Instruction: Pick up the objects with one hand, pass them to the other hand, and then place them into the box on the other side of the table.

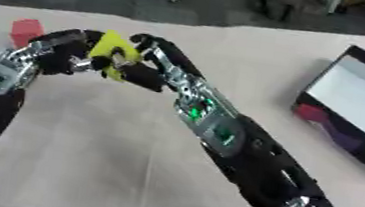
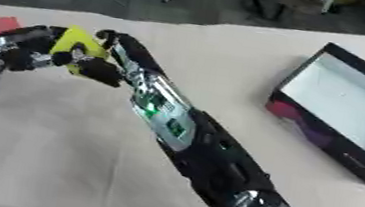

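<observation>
Beige table (image 1: 124,168): yellow wedge (image 1: 112,48), apex seemingly upward, pinched between left hand (image 1: 65,52) and right hand (image 1: 147,63).

Black arms with silver joints, green lights glowing on both forearms.

We see a yellow wedge-shaped block (image 1: 113,51) in the upper left of the frame, raised above the table and tilted. A red block (image 1: 25,30) lies at the far left. At the right edge sits an open black box (image 1: 357,111) with a pale interior.
</observation>
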Tool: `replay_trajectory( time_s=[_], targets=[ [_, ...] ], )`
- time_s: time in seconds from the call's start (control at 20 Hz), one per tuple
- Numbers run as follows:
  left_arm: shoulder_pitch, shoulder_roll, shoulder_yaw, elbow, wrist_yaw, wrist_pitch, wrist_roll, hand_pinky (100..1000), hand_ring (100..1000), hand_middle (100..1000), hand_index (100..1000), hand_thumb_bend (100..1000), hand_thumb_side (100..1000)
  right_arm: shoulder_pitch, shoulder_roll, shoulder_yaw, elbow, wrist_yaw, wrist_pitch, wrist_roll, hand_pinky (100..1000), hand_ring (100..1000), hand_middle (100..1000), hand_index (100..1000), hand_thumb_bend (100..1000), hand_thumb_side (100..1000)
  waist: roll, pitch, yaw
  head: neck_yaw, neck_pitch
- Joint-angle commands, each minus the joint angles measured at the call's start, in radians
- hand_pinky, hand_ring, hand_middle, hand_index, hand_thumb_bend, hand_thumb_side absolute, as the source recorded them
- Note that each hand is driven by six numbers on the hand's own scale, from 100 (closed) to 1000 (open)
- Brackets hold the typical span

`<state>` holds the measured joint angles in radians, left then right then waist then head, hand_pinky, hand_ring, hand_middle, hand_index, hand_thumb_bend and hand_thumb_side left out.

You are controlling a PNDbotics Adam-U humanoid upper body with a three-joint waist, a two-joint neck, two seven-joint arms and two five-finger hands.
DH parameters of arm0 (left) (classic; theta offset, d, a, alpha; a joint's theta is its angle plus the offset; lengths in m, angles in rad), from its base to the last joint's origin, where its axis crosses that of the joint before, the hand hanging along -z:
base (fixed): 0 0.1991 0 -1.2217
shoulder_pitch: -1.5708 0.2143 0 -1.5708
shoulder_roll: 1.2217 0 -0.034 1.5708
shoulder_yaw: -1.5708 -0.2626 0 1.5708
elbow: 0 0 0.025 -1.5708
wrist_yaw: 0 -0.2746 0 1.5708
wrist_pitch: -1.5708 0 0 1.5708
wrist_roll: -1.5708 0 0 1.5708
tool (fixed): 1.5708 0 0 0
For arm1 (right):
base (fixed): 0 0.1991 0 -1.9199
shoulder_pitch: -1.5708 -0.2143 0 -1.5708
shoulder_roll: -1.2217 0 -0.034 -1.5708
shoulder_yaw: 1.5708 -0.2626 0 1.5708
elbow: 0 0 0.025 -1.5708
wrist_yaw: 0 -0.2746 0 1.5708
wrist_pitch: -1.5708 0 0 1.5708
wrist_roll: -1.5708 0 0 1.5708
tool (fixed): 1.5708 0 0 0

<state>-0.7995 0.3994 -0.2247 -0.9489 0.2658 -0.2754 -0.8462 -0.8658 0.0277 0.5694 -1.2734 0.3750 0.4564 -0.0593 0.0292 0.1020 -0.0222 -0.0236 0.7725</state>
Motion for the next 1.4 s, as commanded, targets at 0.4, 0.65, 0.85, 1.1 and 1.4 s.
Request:
replay_trajectory(
  time_s=[0.4, 0.65, 0.85, 1.1, 1.4],
  targets=[
    [-0.017, 0.021, -0.04, -0.117, 0.066, -0.044, -0.061, 722, 448, 413, 515, 100, 392, -0.01, 0.006, -0.018, 0.04, -0.016, 0.034, -0.007, 454, 774, 777, 913, 100, 846, -0.001, -0.01, 0.003, -0.012, -0.002],
    [-0.016, 0.023, -0.046, -0.139, 0.083, -0.033, -0.061, 723, 450, 414, 519, 100, 391, -0.011, 0.006, -0.021, 0.043, -0.067, 0.004, -0.009, 294, 630, 655, 845, 100, 775, -0.002, -0.01, 0.003, -0.016, -0.002],
    [-0.016, 0.023, -0.046, -0.146, 0.089, -0.024, -0.061, 723, 452, 415, 523, 100, 393, -0.011, 0.005, -0.022, 0.042, -0.102, -0.032, -0.038, 168, 539, 549, 762, 100, 535, -0.002, -0.01, 0.002, -0.018, -0.002],
    [-0.015, 0.022, -0.047, -0.15, 0.09, -0.022, -0.061, 728, 469, 437, 542, 100, 399, -0.011, 0.006, -0.023, 0.041, -0.126, -0.055, -0.083, 100, 427, 413, 591, 100, 400, -0.002, -0.009, 0.0, -0.02, -0.002],
    [-0.013, 0.021, -0.049, -0.159, 0.095, -0.02, -0.061, 741, 511, 488, 599, 100, 446, -0.01, 0.006, -0.029, 0.039, -0.182, -0.094, -0.152, 100, 213, 185, 329, 100, 429, -0.002, -0.009, 0.0, -0.02, -0.002]
  ],
)
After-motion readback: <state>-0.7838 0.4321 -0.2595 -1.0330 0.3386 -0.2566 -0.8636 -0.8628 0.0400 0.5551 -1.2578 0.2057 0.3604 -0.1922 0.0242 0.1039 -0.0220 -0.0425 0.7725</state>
